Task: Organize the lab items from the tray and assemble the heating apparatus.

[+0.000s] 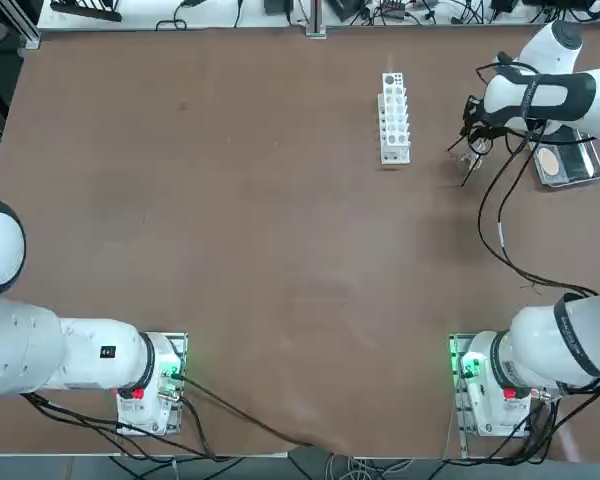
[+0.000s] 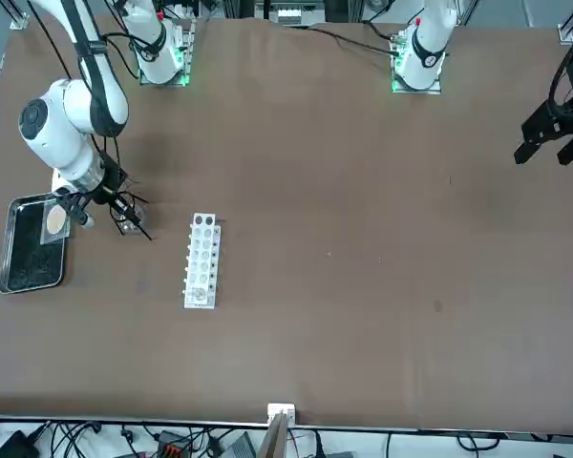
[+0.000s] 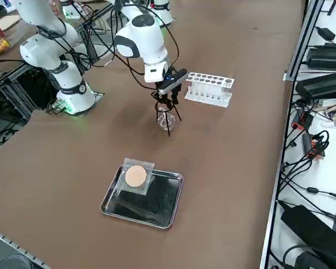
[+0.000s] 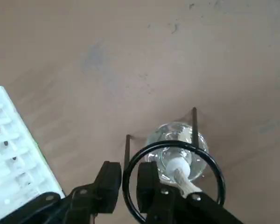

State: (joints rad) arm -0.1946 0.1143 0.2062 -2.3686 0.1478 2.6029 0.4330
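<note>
The black wire ring stand stands on the table over the small clear glass burner, whose white wick shows through the ring. My right gripper is at the ring's rim, slightly open, with one finger inside the ring, one outside and the wire between them. In the right side view the gripper hangs just above the burner, between the rack and the tray. The grey mesh with its tan centre lies on one end of the shiny metal tray.
The white test-tube rack lies on the table a short way from the stand, on the side away from the tray. The tray sits near the table's right edge. My right arm's cables hang over the table near the tray.
</note>
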